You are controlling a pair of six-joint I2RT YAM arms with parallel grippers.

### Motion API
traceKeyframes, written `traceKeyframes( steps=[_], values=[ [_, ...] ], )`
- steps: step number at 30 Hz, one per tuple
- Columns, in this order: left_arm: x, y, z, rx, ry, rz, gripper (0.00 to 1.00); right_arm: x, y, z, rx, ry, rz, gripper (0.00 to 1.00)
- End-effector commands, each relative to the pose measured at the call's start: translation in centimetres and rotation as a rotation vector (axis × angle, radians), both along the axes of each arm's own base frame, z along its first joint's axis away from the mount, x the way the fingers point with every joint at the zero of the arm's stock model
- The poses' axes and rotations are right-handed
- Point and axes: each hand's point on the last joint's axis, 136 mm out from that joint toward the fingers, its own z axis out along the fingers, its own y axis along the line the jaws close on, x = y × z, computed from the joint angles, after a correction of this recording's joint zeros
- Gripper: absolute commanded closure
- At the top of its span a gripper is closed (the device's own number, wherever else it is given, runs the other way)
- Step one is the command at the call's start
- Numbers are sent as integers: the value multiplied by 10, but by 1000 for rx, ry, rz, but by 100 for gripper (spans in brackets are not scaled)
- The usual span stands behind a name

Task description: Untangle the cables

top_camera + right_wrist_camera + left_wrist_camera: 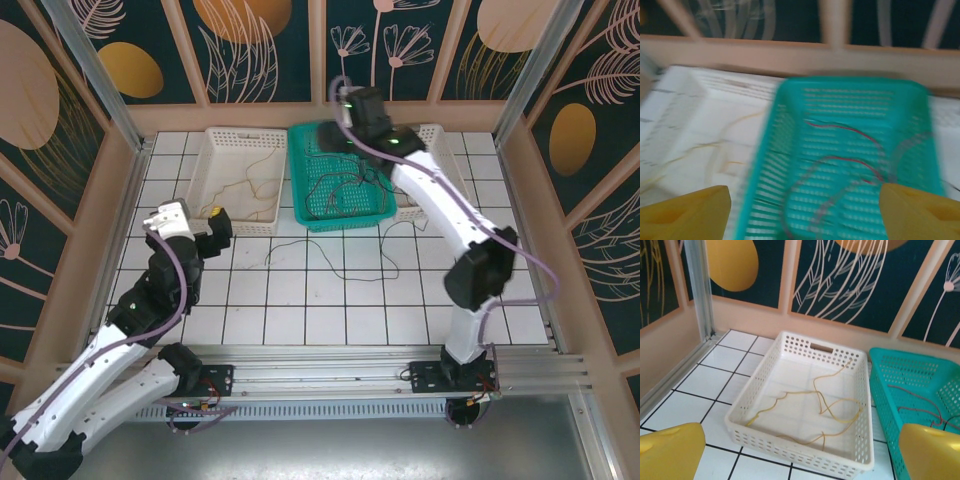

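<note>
The left gripper (217,225) hovers over the tiles (300,320) near the white basket (790,442), its fingers spread wide and empty. Thin yellow cables (832,407) lie loose inside that basket. Just to its right, a teal basket (882,390) holds red and dark cables (840,127). A black cable (345,272) trails across the tiles in front of it. The right gripper (805,215) hangs over the teal basket, fingers well apart, holding nothing.

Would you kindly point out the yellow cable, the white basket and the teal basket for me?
yellow cable (815,385), left wrist view, its middle bend.
white basket (790,442), left wrist view, near wall.
teal basket (883,400), left wrist view, left wall.
</note>
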Motion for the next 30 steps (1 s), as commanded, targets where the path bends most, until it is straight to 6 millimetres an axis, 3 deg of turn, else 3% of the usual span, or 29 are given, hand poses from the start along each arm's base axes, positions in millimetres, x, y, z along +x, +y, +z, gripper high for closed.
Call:
traceKeyframes(
  steps=[1,2,5,8,17,22,30],
  values=[
    [1,-5,4,15,15,-34,1,-24,-17,-32,-43,47,-44,22],
    [2,-8,2,19,21,-44,2,-25,-38,-44,-61,72,-94,22],
    [4,-13,-2,24,36,-69,1,-41,-66,-76,-58,126,-150,21],
    [6,-19,-6,34,57,-92,1,-46,-104,-95,6,170,-228,21],
    [10,-36,-15,41,91,-168,2,-48,-165,-136,19,186,-359,20],
    [11,-38,-17,43,98,-178,2,-39,-179,-149,-1,185,-390,26],
    [12,-39,-19,54,106,-178,2,-24,-180,-163,-32,192,-401,31]
  ],
)
